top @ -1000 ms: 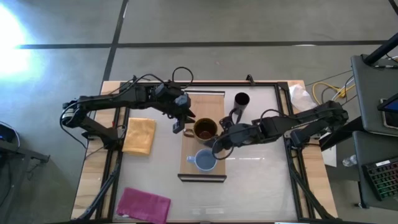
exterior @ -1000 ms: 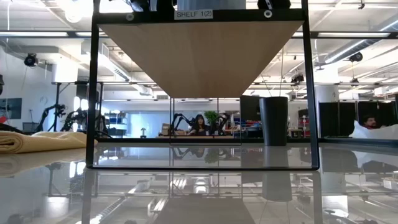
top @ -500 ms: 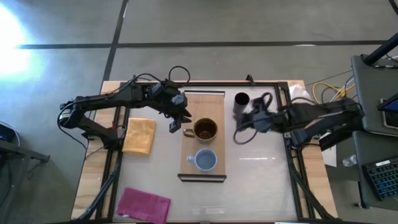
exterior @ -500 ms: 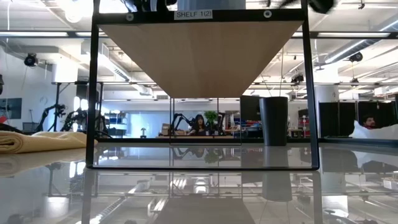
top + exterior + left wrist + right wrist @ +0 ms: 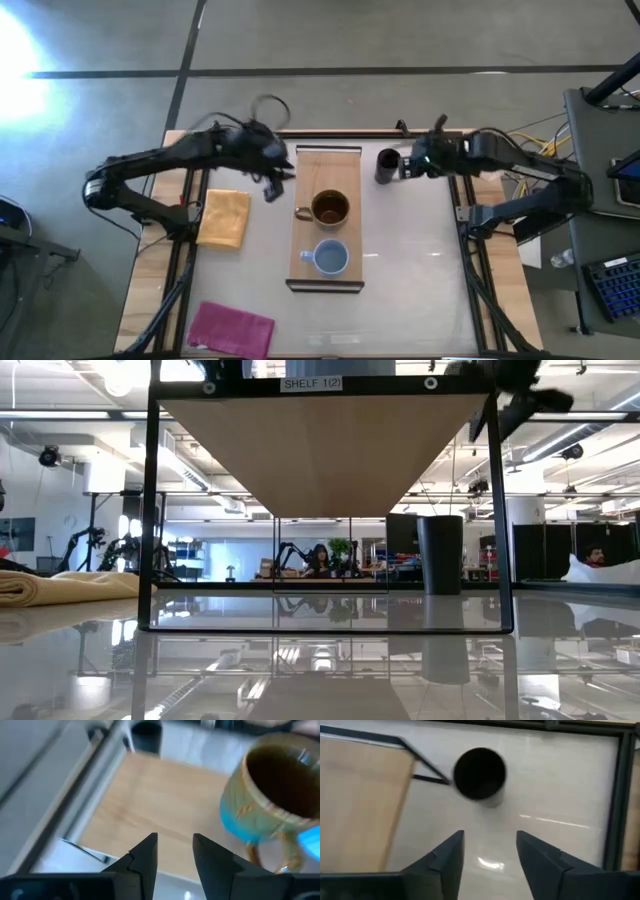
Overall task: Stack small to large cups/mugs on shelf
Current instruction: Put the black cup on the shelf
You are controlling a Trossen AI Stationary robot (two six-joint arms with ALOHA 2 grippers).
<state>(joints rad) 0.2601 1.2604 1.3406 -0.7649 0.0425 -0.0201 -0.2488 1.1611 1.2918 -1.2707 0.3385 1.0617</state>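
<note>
High view: shelf (image 5: 327, 170) at mid-worktop carries the mustard-brown mug (image 5: 329, 208) and the light-blue cup (image 5: 330, 257) in a row. The black cup (image 5: 388, 165) stands off the shelf on the worktop (image 5: 420, 250), just beside the right gripper (image 5: 409, 168) — apparently the next vessel to fetch. The left gripper (image 5: 271, 186) hovers at the shelf's left edge. Yellow cloth (image 5: 224, 218) and magenta cloth (image 5: 232, 328) lie apart.

Low view: the shelf board sits raised on a dark frame; the black cup stands on the worktop at its right.

Left wrist view: fingers (image 5: 145, 857) slightly parted, holding nothing, mug ahead.

Right wrist view: fingers (image 5: 447, 857) spread, empty — lined up toward the black cup's mouth.
</note>
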